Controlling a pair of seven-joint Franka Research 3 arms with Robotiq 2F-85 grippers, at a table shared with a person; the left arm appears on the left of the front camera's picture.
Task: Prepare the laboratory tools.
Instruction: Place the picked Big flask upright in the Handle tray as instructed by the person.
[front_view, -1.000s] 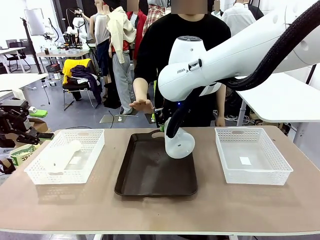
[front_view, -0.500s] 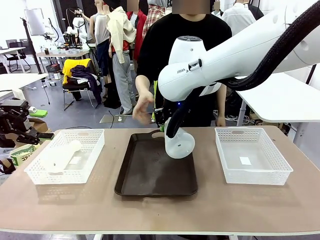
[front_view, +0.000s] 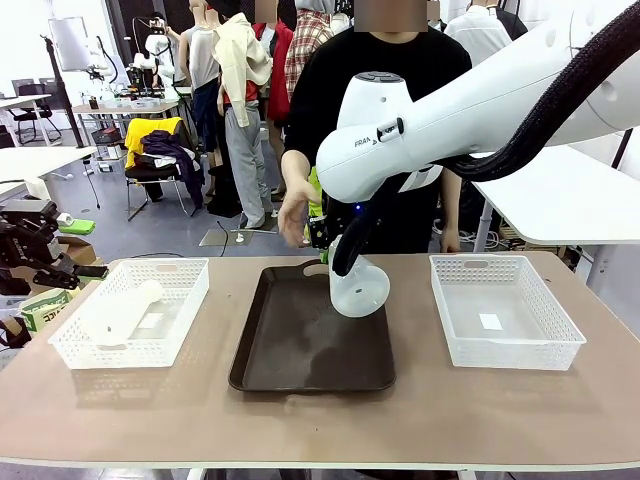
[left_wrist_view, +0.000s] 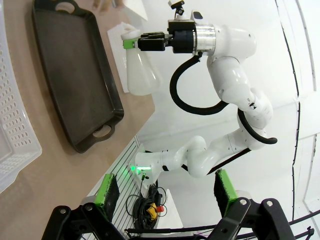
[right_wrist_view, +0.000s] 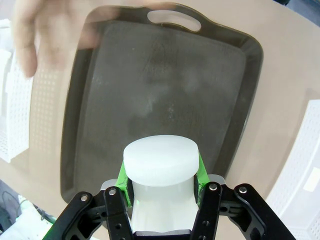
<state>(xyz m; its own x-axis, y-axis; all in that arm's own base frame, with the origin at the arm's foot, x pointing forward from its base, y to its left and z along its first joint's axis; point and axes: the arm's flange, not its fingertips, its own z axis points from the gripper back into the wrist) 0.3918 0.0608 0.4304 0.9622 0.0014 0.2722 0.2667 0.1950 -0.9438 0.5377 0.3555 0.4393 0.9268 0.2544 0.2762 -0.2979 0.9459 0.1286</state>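
Half done at best. Right end effector (right_wrist_view: 160, 172) grips one flask (front_view: 360, 290) by the neck, tilted over the tray (front_view: 300, 350). Second flask (front_view: 120, 312) lies in the left basket (front_view: 190, 270). Left end effector (left_wrist_view: 165, 200) wide, empty.

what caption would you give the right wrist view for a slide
The right pincer grips a flask by the neck over the tray, a person's hand blurred at top left.
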